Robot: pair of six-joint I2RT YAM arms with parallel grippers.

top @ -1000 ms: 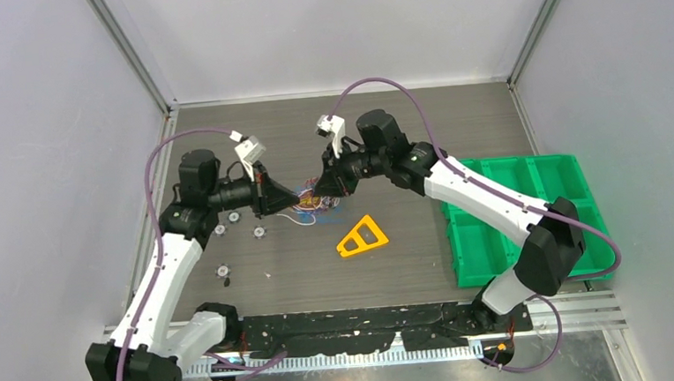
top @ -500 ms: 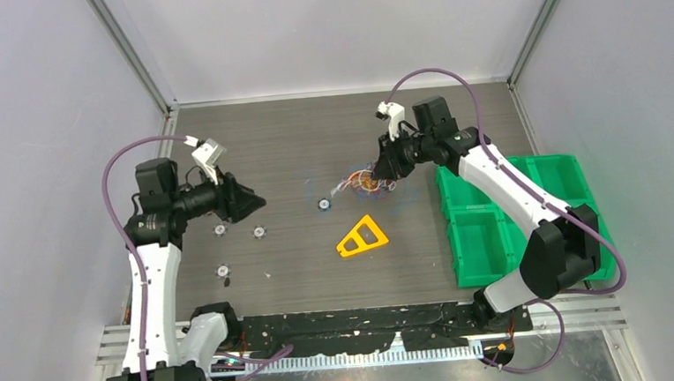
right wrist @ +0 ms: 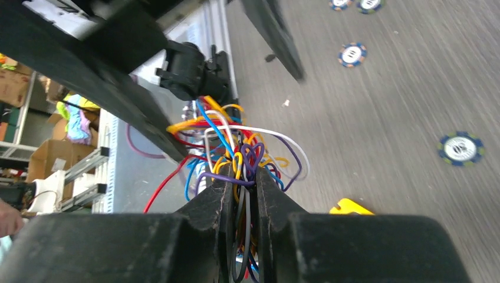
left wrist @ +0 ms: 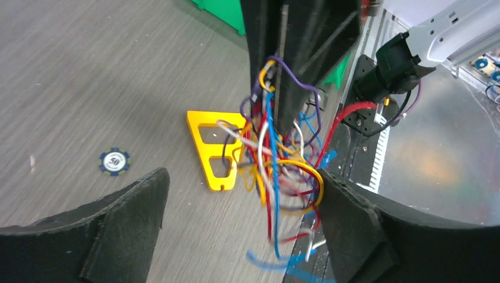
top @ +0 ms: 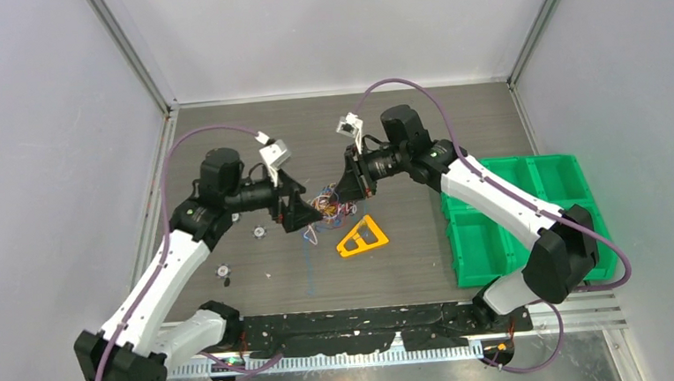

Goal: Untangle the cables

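Note:
The cables (top: 324, 203) are a tangled bunch of thin red, orange, yellow, blue, purple and white wires, hanging just above the table's middle. My right gripper (top: 348, 190) is shut on the top of the bunch; in the right wrist view the cables (right wrist: 236, 147) are pinched between its jaws (right wrist: 242, 180). My left gripper (top: 297, 213) stands wide open just left of the bunch. In the left wrist view the cables (left wrist: 272, 147) dangle between its spread fingers (left wrist: 243, 177), brushing the right finger (left wrist: 354, 230).
A yellow plastic triangle (top: 362, 237) lies flat just right of the bunch. Poker chips (top: 259, 232) are scattered on the table to the left. Green bins (top: 529, 214) stand at the right edge. Frame posts rise at the back corners.
The arms pulled apart, then came back together at the table's middle. The left gripper went from shut to wide open, while the right one kept the bunch.

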